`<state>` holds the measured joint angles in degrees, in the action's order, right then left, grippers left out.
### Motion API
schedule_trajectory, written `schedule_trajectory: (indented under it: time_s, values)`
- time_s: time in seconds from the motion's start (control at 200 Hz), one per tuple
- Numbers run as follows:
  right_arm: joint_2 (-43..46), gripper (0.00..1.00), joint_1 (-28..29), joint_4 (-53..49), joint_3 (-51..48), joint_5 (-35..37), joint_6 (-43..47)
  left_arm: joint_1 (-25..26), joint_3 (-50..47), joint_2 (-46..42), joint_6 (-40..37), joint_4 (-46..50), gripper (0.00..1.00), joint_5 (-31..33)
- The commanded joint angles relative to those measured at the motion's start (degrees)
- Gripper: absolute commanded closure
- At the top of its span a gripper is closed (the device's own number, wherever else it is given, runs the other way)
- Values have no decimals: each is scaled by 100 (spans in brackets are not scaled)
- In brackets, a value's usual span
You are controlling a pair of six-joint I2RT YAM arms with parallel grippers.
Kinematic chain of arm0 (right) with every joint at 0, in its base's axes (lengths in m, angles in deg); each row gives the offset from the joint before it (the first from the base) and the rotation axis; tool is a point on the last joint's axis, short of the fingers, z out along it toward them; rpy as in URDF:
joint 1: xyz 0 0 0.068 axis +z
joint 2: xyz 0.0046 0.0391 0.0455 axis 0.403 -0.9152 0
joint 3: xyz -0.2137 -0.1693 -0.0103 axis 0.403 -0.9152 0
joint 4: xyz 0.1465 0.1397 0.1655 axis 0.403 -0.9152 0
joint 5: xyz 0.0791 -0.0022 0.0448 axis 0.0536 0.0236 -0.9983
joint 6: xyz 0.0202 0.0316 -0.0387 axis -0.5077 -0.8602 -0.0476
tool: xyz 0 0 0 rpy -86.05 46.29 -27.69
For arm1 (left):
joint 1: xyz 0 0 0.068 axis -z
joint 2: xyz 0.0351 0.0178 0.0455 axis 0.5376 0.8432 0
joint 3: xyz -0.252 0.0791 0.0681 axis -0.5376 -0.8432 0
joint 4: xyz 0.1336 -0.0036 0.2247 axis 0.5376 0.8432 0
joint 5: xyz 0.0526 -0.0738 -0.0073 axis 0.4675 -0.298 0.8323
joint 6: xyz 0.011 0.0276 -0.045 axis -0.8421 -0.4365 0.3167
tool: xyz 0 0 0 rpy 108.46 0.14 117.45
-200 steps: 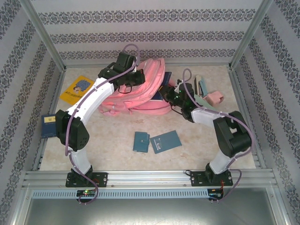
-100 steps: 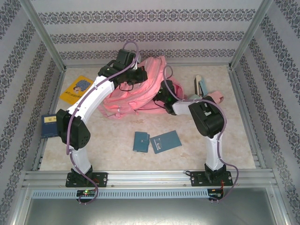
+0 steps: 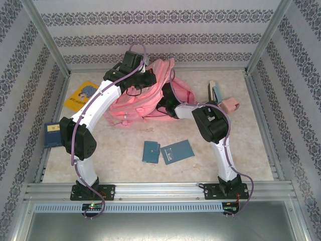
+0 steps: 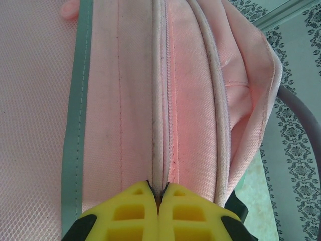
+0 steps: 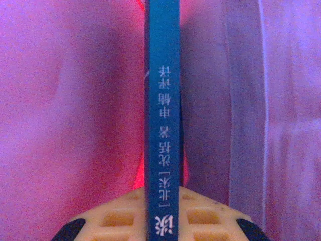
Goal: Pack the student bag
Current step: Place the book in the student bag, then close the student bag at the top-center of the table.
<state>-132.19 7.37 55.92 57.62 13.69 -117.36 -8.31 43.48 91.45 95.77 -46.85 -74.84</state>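
The pink student bag lay slumped at the far middle of the table, with its upper end raised under the left arm's wrist. From above, both arms reached across it and covered much of its top and the places where they met it.

The left pincer was seen from its own wrist camera. Its yellow fingers were pressed together with no gap. A zip seam on the bag ran straight into the closed tips, so the pincer was clenched on the bag at that seam. A grey-green trim strip ran down the fabric beside it. The rest of the bag was cut off at the edges of that view.

The right pincer was pushed in close against the bag. Pink cloth, tinted purple and blurred, stood on both sides of it. It grasped a thin blue book that stood on edge between its fingers, spine toward the camera. The white characters on the spine were clear enough to read, and the book's lower end was cut off.

A yellow book lay at the far left, and a dark blue book sat at the left edge, partly behind the left arm. Two teal booklets lay side by side near the middle. At the far right, a small pink box sat just beside a teal and white item that was too small to identify.
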Motion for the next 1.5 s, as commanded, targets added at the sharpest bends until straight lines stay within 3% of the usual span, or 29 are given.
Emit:
schedule_trajectory:
  time_s: [0.0, 0.315, 0.749, 0.914, 0.929, 1.004, 1.034, 1.059, 1.124, 1.299, 1.494]
  values:
    - [-91, 69, 45, -357, 134, -271, 229, 50, 295, -32, 1, -589, 100, -333]
    - [887, 29, -297, -427, -748, -197, 693, 13, -113, -146, -199, -558, 100, 70]
    - [2233, 26, -934, -793, -2211, 29, 1263, -30, -611, -103, -250, -640, 100, 64]
    - [3112, 19, -1228, -1376, -2663, 115, 1930, -22, -1074, -77, -114, -872, 100, 4]
    - [3188, 15, -1258, -1472, -2698, 124, 1992, -22, -1108, -69, -99, -896, 100, 1]
    - [3577, 9, -1369, -1820, -2863, 195, 2322, -22, -1278, -59, -54, -991, 97, -45]
    - [3742, 9, -1404, -1918, -2941, 214, 2440, -24, -1335, -56, -40, -1017, 94, -41]
    - [3866, 2, -1423, -2005, -2991, 253, 2519, -22, -1372, -61, -24, -1027, 91, -44]
    - [4152, 2, -1440, -2199, -3106, 330, 2730, -22, -1443, -68, -11, -1037, 80, 9]
    - [4662, 2, -1356, -2689, -3162, 495, 3090, -81, -1537, -211, -86, -691, 37, 463]
    - [4878, 2, -982, -3079, -2991, 669, 3387, -665, -2236, -926, 97, -380, 15, 1089]
